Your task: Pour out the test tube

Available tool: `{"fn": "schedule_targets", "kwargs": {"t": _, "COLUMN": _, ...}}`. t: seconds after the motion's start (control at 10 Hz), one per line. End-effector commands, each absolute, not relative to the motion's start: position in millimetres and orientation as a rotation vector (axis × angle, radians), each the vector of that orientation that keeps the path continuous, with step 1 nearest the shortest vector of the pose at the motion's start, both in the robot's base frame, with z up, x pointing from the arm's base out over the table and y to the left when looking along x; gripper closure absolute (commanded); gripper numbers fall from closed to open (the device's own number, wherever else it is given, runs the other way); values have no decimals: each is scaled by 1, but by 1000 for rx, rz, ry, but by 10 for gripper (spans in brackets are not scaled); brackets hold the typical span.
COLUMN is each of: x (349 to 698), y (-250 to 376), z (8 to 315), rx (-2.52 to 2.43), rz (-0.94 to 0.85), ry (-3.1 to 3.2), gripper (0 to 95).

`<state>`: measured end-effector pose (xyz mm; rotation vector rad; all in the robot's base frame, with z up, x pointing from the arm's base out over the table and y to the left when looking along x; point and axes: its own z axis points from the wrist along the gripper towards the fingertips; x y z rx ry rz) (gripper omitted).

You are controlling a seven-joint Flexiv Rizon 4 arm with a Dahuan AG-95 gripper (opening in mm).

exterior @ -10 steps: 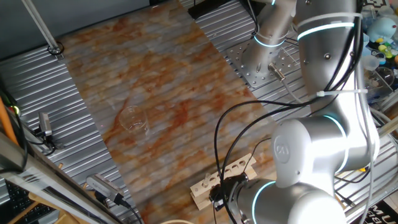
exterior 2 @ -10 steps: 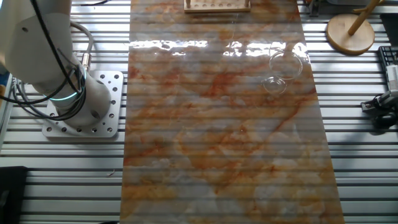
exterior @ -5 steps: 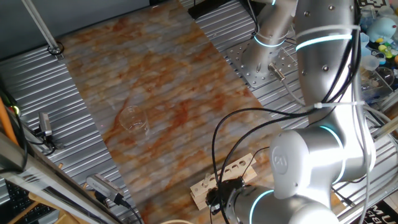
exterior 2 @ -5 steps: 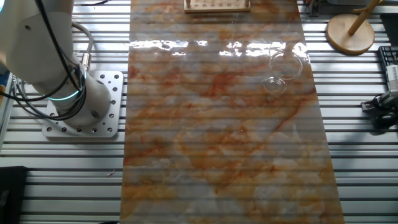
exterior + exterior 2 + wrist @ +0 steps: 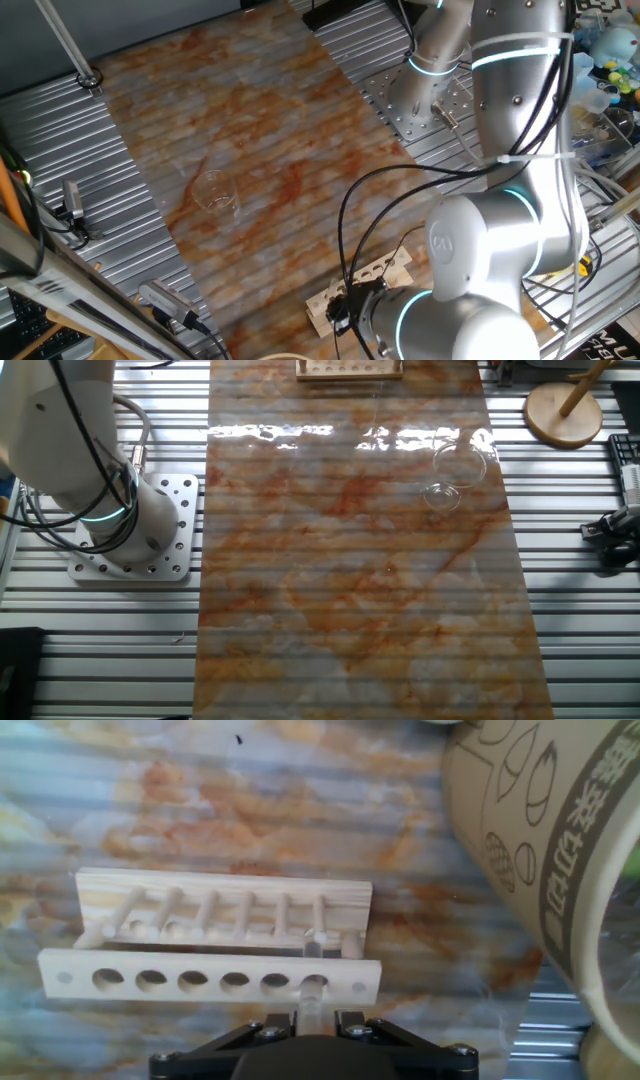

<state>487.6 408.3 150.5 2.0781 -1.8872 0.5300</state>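
In the hand view the test tube (image 5: 314, 992), slim and clear, stands in the rightmost hole of the pale wooden rack (image 5: 150, 982). My gripper (image 5: 312, 1018) sits at the bottom edge, its black fingers (image 5: 270, 1025) pressed against both sides of the tube's upper part. In one fixed view the rack (image 5: 372, 272) lies at the near edge of the marbled mat, and my black gripper over it hides the tube. The other fixed view shows only the rack (image 5: 349, 368) at the top edge.
A wide clear glass beaker (image 5: 213, 190) (image 5: 455, 472) stands on the mat away from the rack. A large printed cardboard cylinder (image 5: 540, 850) looms close on the right of the hand view. The arm's base (image 5: 130, 530) is bolted beside the mat.
My arm's elbow and wrist have shifted a little to the left over the rack. The rack and beaker have stayed where they were.
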Motion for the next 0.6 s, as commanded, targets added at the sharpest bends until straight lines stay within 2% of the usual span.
{"fn": "schedule_targets", "kwargs": {"t": 0.1, "x": 489, "y": 409, "z": 149, "rx": 2078, "rz": 530, "ry": -1887, "gripper": 760}}
{"fn": "schedule_targets", "kwargs": {"t": 0.6, "x": 488, "y": 408, "z": 144, "rx": 2055, "rz": 569, "ry": -1863, "gripper": 760}}
